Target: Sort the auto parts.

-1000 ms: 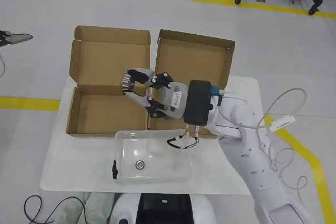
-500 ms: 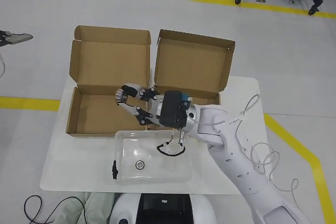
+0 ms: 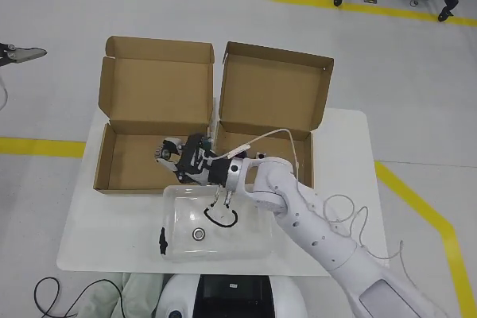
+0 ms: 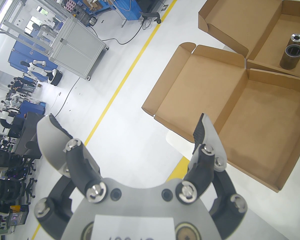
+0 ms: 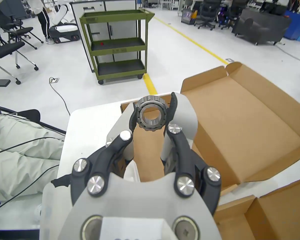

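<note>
Roller bearing (image 5: 151, 118) in right claw (image 5: 152, 113)

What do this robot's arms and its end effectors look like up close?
The right arm is smooth, glossy white with rounded segments and thin white cables looping alongside. The left end effector and right end effector each have two black linkage fingers with white tips, silver screws, a grey metal base plate and a white label.

Glossy white right arm (image 3: 318, 222), thin white cable (image 3: 285, 130) looping off it; right gripper (image 5: 152, 117) has grey plate, black links, silver screws.
</note>
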Controlling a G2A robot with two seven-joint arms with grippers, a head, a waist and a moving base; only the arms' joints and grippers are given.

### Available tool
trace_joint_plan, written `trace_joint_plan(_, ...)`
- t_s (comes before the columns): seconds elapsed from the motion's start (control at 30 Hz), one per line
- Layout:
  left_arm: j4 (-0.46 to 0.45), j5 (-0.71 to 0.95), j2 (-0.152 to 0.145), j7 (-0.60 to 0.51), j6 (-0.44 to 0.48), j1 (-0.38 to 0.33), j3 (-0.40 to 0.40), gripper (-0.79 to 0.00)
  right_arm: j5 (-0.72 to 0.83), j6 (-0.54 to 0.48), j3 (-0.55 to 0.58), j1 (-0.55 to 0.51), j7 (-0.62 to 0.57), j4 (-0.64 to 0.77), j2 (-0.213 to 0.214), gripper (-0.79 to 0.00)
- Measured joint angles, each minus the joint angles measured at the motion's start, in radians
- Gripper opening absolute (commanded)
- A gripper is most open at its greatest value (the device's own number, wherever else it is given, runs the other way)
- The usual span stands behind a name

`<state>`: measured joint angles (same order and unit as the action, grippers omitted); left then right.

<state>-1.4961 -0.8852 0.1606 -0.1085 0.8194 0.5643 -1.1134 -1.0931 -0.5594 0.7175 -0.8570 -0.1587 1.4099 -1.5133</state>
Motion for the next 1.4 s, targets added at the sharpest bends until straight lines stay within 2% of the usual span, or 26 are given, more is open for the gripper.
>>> trace_joint_plan(0.33, 0.000, 0.000, 0.000, 0.000, 0.000, 0.000, 0.000, 0.000, 0.093, 0.077, -0.102, 0.128, -0.138, -0.240, -0.072, -0.785)
trace_joint_plan(0.67, 0.000, 0.000, 0.000, 0.000, 0.000, 0.000, 0.000, 0.000, 0.172, 0.101, -0.230, 0.284, -0.271, -0.487, -0.188, -0.785)
trace_joint_plan(0.97, 0.000, 0.000, 0.000, 0.000, 0.000, 0.000, 0.000, 0.000, 0.203, 0.080, -0.305, 0.378, -0.323, -0.709, -0.296, -0.785)
trace_joint_plan(1.4, 0.000, 0.000, 0.000, 0.000, 0.000, 0.000, 0.000, 0.000, 0.204, 0.068, -0.342, 0.442, -0.325, -0.932, -0.410, -0.763)
